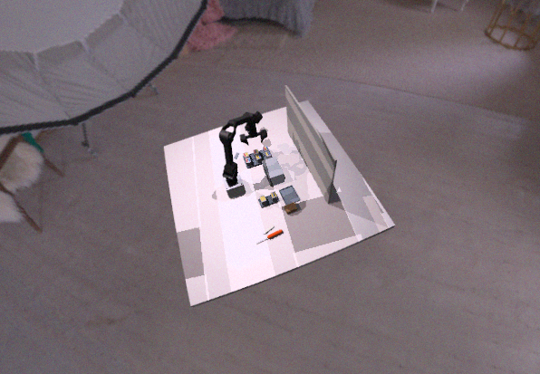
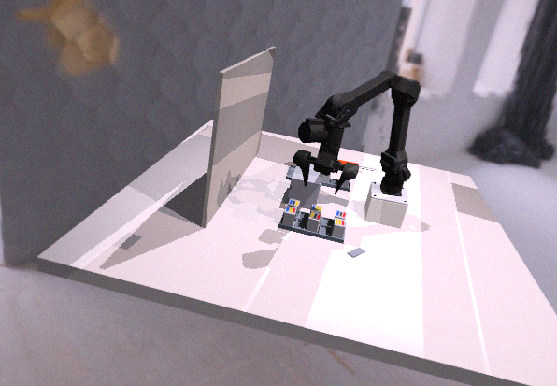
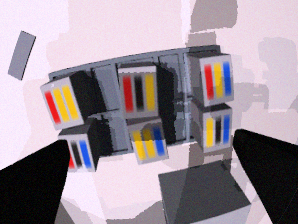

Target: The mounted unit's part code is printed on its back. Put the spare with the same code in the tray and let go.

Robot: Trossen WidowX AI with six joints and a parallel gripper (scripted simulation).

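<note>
My gripper (image 1: 255, 142) (image 2: 321, 189) (image 3: 154, 144) is open and empty, above the spares' rack (image 2: 310, 234) (image 3: 105, 82). In the wrist view its far row holds a red-yellow-yellow spare (image 3: 65, 102), a red-black-yellow spare (image 3: 139, 92) and a red-yellow-blue spare (image 3: 217, 80). The near row holds a red-black-blue spare (image 3: 81, 152), a yellow-yellow-blue spare (image 3: 148, 142) and a yellow-black-blue spare (image 3: 218, 131). The grey mounted unit (image 1: 274, 169) (image 2: 304, 193) (image 3: 200, 195) stands beside the rack; its code is not visible. The tray (image 1: 289, 194) shows no spare in it.
A tall panel (image 1: 313, 149) (image 2: 240, 121) stands beyond the unit. A smaller rack with yellow-topped blocks (image 1: 268, 200) and a brown block (image 1: 291, 208) are beside the tray. An orange screwdriver (image 1: 274, 234) lies farther off. A small grey plate (image 2: 356, 252) (image 3: 22, 55) lies near the spares' rack.
</note>
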